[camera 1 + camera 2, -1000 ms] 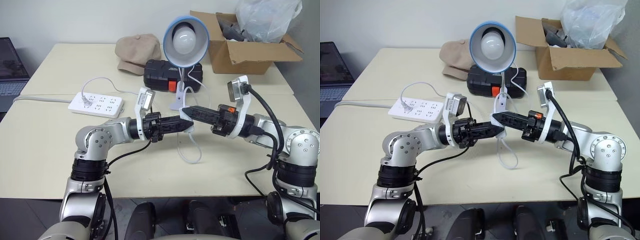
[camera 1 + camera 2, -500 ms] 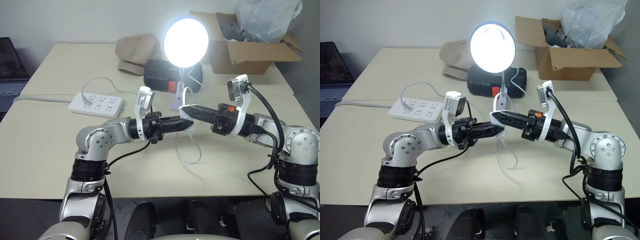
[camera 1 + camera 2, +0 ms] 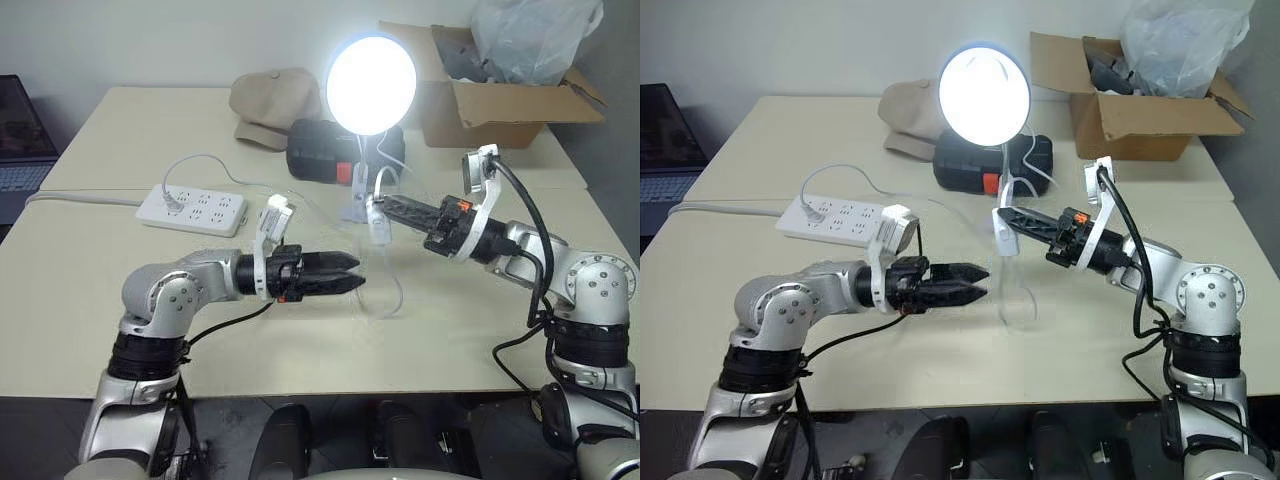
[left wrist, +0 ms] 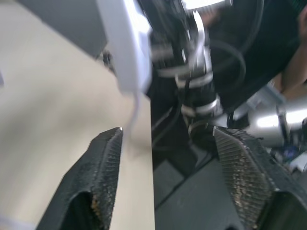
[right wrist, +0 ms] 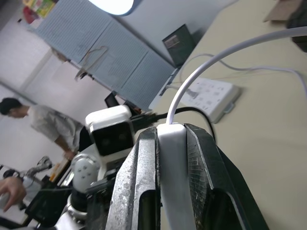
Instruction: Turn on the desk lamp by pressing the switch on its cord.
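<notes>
Right wrist view has the right gripper [image 5: 170, 158] clamped on the switch [image 5: 173, 172], lamp [image 3: 371, 84] lit, left gripper [image 3: 352, 277] open and empty: only release remains.

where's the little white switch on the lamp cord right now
The small white oblong inline switch is clamped in the right gripper, held above the table in front of the lit blue-shaded clip lamp.

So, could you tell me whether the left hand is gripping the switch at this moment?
No, the left hand is open and apart from the switch, which sits clamped in the right hand.
</notes>
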`<state>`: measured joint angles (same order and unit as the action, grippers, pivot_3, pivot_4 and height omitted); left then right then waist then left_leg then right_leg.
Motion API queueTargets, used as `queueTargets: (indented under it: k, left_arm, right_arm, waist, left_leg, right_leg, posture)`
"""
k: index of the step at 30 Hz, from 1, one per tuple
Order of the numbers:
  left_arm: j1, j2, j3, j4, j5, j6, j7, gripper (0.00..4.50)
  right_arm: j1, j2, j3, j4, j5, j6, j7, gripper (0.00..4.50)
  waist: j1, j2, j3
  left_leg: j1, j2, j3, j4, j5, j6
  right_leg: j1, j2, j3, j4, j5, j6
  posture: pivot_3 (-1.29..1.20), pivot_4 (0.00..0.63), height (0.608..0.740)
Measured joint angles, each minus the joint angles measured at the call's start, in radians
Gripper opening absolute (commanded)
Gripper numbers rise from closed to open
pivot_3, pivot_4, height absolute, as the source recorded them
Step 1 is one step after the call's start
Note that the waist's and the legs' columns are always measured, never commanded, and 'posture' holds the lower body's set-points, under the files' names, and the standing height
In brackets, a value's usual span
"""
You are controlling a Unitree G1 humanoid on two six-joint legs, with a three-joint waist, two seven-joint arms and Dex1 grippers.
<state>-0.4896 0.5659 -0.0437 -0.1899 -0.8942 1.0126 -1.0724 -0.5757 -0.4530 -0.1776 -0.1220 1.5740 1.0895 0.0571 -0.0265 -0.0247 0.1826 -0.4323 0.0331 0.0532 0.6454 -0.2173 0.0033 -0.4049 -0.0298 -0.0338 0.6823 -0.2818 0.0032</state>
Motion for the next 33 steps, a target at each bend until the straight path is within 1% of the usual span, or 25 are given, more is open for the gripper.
queueTargets:
  k: [3, 6, 9, 11, 14, 17, 20, 24, 26, 28, 29, 30, 32, 33]
  left_arm:
    - [0.045, 0.057, -0.032, -0.064, 0.063, -0.074, -0.032, 4.5]
    - [0.088, 0.086, -0.039, -0.114, 0.105, -0.13, -0.036, 4.5]
    - [0.118, 0.102, -0.041, -0.141, 0.126, -0.157, -0.032, 4.5]
    - [0.154, 0.141, -0.043, -0.167, 0.16, -0.187, -0.033, 4.5]
    - [0.192, 0.161, -0.049, -0.174, 0.201, -0.231, -0.033, 4.5]
    - [0.219, 0.184, -0.066, -0.174, 0.259, -0.296, -0.038, 4.5]
    - [0.225, 0.176, -0.069, -0.168, 0.279, -0.331, -0.035, 4.5]
    - [0.255, 0.171, -0.083, -0.155, 0.365, -0.437, -0.02, 4.5]
    - [0.273, 0.168, -0.084, -0.155, 0.377, -0.457, -0.019, 4.5]
    - [0.286, 0.164, -0.085, -0.157, 0.381, -0.467, -0.022, 4.5]
    - [0.29, 0.164, -0.086, -0.157, 0.384, -0.474, -0.026, 4.5]
    - [0.293, 0.164, -0.087, -0.157, 0.386, -0.477, -0.03, 4.5]
    - [0.296, 0.164, -0.087, -0.157, 0.386, -0.478, -0.031, 4.5]
    - [0.299, 0.165, -0.087, -0.157, 0.386, -0.478, -0.033, 4.5]
  right_arm:
    - [0.01, 0.013, 0.004, 0.058, -0.077, -0.027, -0.046, 0.4]
    - [0.015, 0.031, 0.021, 0.098, -0.172, -0.038, -0.068, 0.4]
    - [0.014, 0.052, 0.034, 0.12, -0.232, -0.042, -0.085, 0.4]
    - [0.017, 0.068, 0.045, 0.15, -0.295, -0.041, -0.114, 0.4]
    - [0.026, 0.087, 0.047, 0.18, -0.357, -0.026, -0.158, 0.4]
    - [0.035, 0.106, 0.047, 0.184, -0.394, 0.009, -0.187, 0.4]
    - [0.039, 0.119, 0.042, 0.175, -0.416, 0.031, -0.194, 0.4]
    - [0.049, 0.142, 0.027, 0.138, -0.419, 0.07, -0.221, 0.4]
    - [0.058, 0.16, 0.013, 0.121, -0.428, 0.073, -0.236, 0.4]
    - [0.059, 0.179, 0.001, 0.119, -0.443, 0.07, -0.245, 1.1]
    - [0.059, 0.187, 0.001, 0.119, -0.459, 0.064, -0.25, 1.21]
    - [0.059, 0.192, 0.0, 0.119, -0.472, 0.06, -0.253, 1.54]
    - [0.059, 0.202, -0.006, 0.119, -0.494, 0.055, -0.255, 1.98]
    - [0.059, 0.204, -0.011, 0.12, -0.497, 0.055, -0.256, 2.3]
  waist:
    - [0.001, 0.0, 0.0]
    - [0.001, 0.0, 0.0]
    - [0.001, 0.0, 0.0]
    - [-0.001, 0.0, 0.0]
    - [0.0, 0.0, 0.0]
    - [0.002, 0.0, 0.0]
    - [0.002, 0.0, 0.0]
    - [0.001, 0.0, 0.0]
    - [0.001, 0.0, 0.0]
    - [0.001, 0.0, 0.0]
    - [0.0, 0.0, 0.0]
    - [0.0, 0.0, 0.0]
    - [0.0, 0.0, 0.0]
    - [0.0, 0.0, 0.0]
  left_leg:
    - [0.0, 0.0, 0.0, 0.0, 0.0, 0.0]
    - [0.0, 0.0, 0.0, 0.0, 0.0, 0.0]
    - [0.0, 0.0, 0.0, 0.0, 0.0, 0.0]
    - [0.0, 0.001, 0.001, 0.0, 0.0, 0.0]
    - [0.0, 0.0, 0.001, 0.0, 0.0, 0.0]
    - [0.0, 0.0, 0.001, 0.0, 0.0, 0.0]
    - [0.0, 0.0, 0.001, 0.0, 0.0, 0.0]
    - [0.0, 0.001, 0.001, -0.001, 0.0, 0.0]
    - [0.0, 0.001, 0.001, -0.001, 0.0, 0.0]
    - [0.0, 0.001, 0.001, -0.001, 0.0, 0.0]
    - [0.0, 0.001, 0.001, -0.001, 0.0, 0.0]
    - [0.0, 0.001, 0.001, -0.001, 0.0, 0.0]
    - [0.0, 0.001, 0.001, -0.001, 0.0, 0.0]
    - [0.0, 0.001, 0.001, -0.001, 0.0, 0.0]
  right_leg:
    - [0.0, 0.0, 0.0, 0.0, 0.0, 0.0]
    - [0.0, 0.0, 0.001, 0.0, 0.0, 0.0]
    - [0.0, 0.0, 0.001, 0.0, 0.0, 0.0]
    - [0.0, 0.0, 0.001, 0.0, 0.0, 0.0]
    - [0.0, 0.0, 0.001, 0.0, 0.0, 0.0]
    - [0.0, 0.0, 0.001, 0.0, 0.0, 0.0]
    - [0.0, 0.0, 0.001, 0.0, 0.0, 0.0]
    - [0.0, 0.0, 0.001, 0.0, 0.0, 0.0]
    - [0.0, 0.0, 0.001, 0.0, 0.0, 0.0]
    - [0.0, 0.0, 0.001, 0.0, 0.0, 0.0]
    - [0.0, 0.0, 0.001, 0.0, 0.0, 0.0]
    - [0.0, 0.0, 0.0, 0.0, 0.0, 0.0]
    - [0.0, 0.0, 0.0, 0.0, 0.0, 0.0]
    - [0.0, 0.0, 0.001, -0.001, 0.0, 0.0]
  posture:
    - [0.0, 0.15, 0.74]
    - [0.0, 0.15, 0.74]
    - [0.0, 0.15, 0.74]
    - [0.0, 0.15, 0.74]
    - [0.0, 0.15, 0.74]
    - [0.0, 0.15, 0.74]
    - [0.0, 0.15, 0.74]
    - [0.0, 0.15, 0.74]
    - [0.0, 0.15, 0.74]
    - [0.0, 0.15, 0.74]
    - [0.0, 0.15, 0.74]
    - [0.0, 0.15, 0.74]
    - [0.0, 0.15, 0.74]
    - [0.0, 0.15, 0.74]
